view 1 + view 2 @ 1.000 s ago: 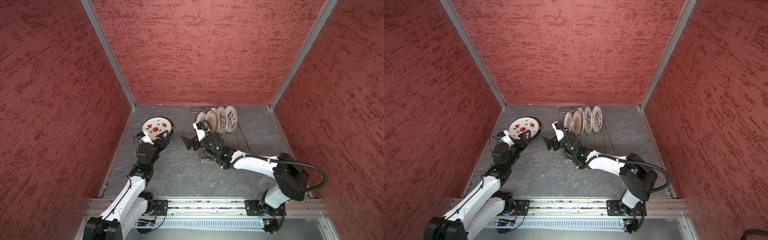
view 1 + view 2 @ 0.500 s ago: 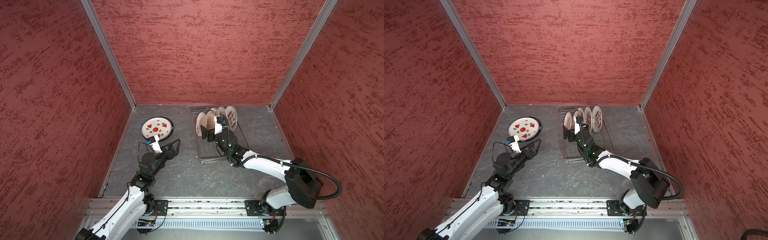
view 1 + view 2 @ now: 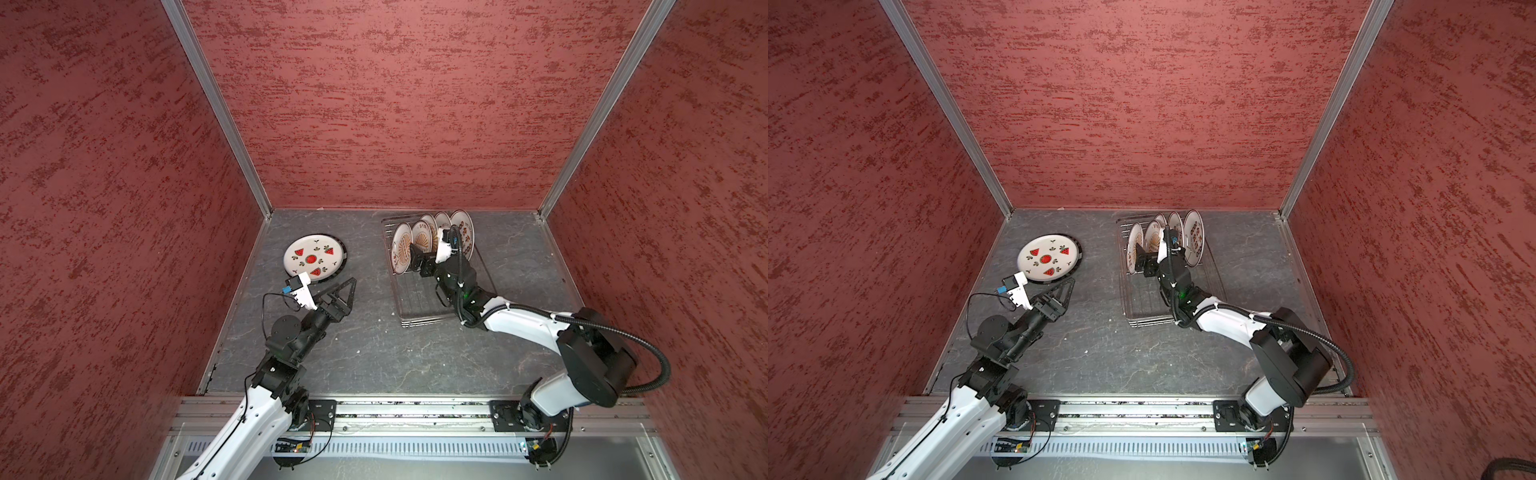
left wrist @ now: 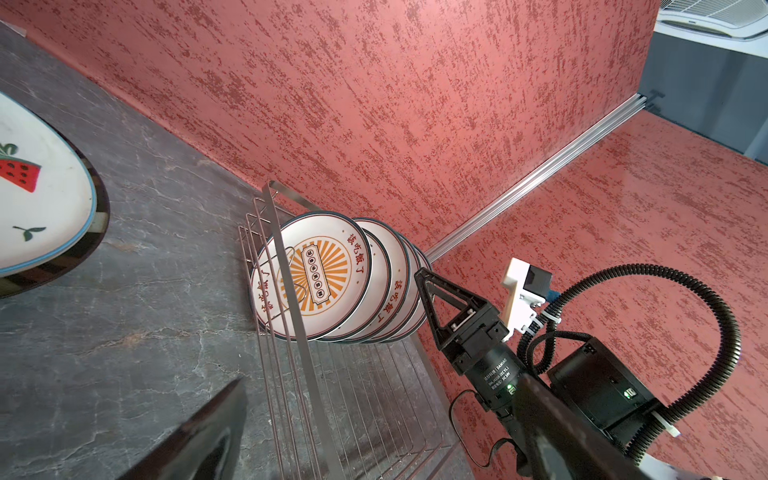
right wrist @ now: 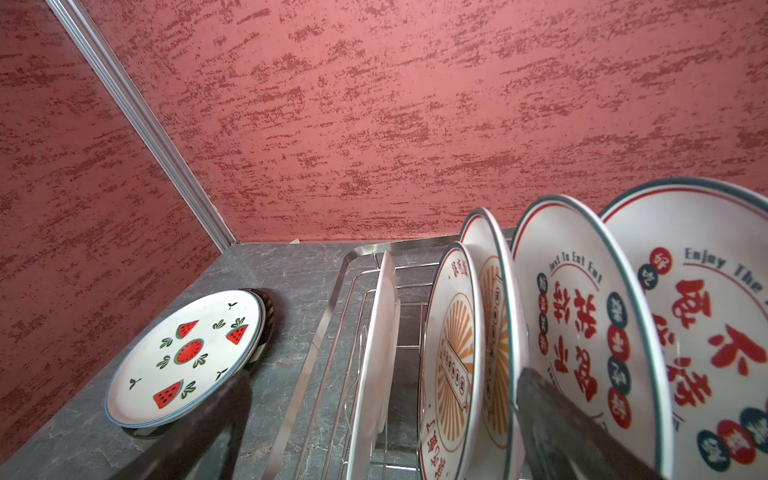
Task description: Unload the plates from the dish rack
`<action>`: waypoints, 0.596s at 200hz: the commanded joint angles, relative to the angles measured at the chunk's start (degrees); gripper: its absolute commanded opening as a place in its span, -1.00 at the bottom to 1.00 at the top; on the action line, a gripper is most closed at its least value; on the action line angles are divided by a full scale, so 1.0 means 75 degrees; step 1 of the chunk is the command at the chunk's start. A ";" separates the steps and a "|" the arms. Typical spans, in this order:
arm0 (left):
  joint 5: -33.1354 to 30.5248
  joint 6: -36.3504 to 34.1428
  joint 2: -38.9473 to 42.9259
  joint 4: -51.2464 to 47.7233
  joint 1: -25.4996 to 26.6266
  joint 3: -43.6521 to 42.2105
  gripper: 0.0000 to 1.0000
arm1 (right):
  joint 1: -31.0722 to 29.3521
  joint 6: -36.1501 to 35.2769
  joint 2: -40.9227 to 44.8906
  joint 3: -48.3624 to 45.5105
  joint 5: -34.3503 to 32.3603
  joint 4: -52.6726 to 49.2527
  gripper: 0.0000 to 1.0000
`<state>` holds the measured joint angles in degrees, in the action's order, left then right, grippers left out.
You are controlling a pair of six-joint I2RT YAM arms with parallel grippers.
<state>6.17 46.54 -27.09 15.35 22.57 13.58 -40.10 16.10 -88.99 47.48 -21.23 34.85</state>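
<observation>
The dish rack (image 3: 446,307) stands at the back right, and several plates (image 3: 464,232) stand upright in it. My right gripper (image 3: 426,251) is open at that row. In the right wrist view its fingers (image 5: 561,428) straddle three orange sunburst plates (image 5: 453,353), the first seen from behind; Chinese-character plates (image 5: 573,324) stand beyond. A watermelon plate (image 3: 314,259) lies flat on a dark-rimmed plate at the back left. My left gripper (image 3: 334,291) hovers open and empty just in front of it, looking toward the rack (image 4: 291,374).
Red walls close in the grey stone table (image 3: 374,353) on three sides. An aluminium rail (image 3: 395,411) with both arm bases runs along the near edge. The near half of the rack (image 3: 1167,303) holds no plates.
My left gripper has drawn back from the watermelon plate, which stays flat on the table. My right gripper has swung from left of the rack to the upright plates.
</observation>
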 commanded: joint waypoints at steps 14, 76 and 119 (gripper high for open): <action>0.0285 0.0058 -0.0239 0.0106 0.0026 0.0172 0.99 | 0.0125 0.0079 0.0055 -0.0076 -0.0074 0.0440 0.98; 0.0433 0.0303 -0.0694 0.0836 -0.0043 -0.0243 0.99 | 0.0623 -0.0037 0.1081 -0.0489 -0.0060 -0.0159 0.98; 0.1274 -0.0356 -0.1798 0.2832 -0.0027 -0.0762 0.99 | 0.1281 0.0076 0.1252 -0.0096 0.0745 -0.1445 0.83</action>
<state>11.53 47.81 -37.12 27.38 22.46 9.41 -32.86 16.27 -79.75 44.38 -19.73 31.03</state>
